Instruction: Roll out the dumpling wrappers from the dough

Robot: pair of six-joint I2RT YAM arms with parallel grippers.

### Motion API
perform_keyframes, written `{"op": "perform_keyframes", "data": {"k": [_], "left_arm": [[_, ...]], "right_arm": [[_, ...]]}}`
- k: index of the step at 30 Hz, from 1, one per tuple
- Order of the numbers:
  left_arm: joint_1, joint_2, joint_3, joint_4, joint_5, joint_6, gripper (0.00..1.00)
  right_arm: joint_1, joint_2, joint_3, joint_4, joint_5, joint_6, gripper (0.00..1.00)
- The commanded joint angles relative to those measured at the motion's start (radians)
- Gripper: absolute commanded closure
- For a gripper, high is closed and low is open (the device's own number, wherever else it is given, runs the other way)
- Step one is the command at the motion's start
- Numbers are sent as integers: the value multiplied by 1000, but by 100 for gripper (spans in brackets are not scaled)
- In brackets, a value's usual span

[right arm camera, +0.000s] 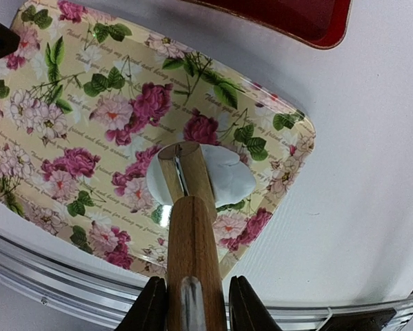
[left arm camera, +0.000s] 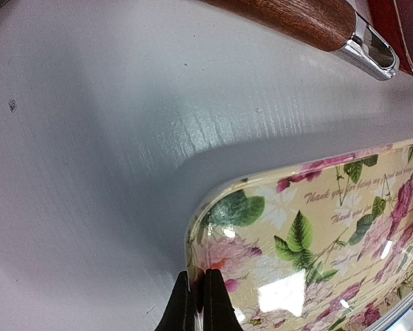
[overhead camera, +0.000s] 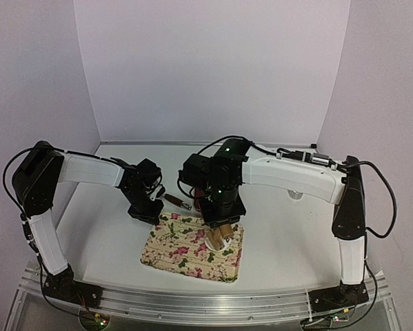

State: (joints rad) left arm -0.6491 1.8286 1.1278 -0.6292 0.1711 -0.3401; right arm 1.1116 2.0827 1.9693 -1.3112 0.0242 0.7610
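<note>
Right end effector (right arm camera: 196,307) grips rolling pin (right arm camera: 192,234) seemingly touching dumpling wrapper (right arm camera: 230,176).

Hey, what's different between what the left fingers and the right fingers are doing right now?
The left gripper pinches the corner rim of the floral tray; the right gripper clamps a wooden rolling pin. The left sits at the tray's edge; the right hangs over the tray, its pin resting on the white dough disc. Both are shut on something.

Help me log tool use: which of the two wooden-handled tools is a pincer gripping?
The pale rolling pin, clamped in the right pincer over the dough disc on the floral tray. The darker, metal-capped handle lies ungripped beside that tray.
</note>
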Motion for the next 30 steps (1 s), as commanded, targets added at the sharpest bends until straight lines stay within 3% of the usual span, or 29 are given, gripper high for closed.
{"op": "perform_keyframes", "data": {"k": [1,8,13,22,30], "left_arm": [[1,-23,24,-26,-62,16,100],[1,-23,27,-63,-60,-12,100],[0,-94,-42,-50,1,-68,99],[-1,-226,-159,-15,198,-75,78],[0,-248,-70,-40,152,11,54]], "right_arm": [[-5,-58,-27,-350,24,16,100],[-16,-87,73,-351,-16,58,100],[-22,-141,54,-350,-17,115,100],[-27,-157,-5,-350,-58,137,100],[-28,-166,-69,-350,-76,159,100]]}}
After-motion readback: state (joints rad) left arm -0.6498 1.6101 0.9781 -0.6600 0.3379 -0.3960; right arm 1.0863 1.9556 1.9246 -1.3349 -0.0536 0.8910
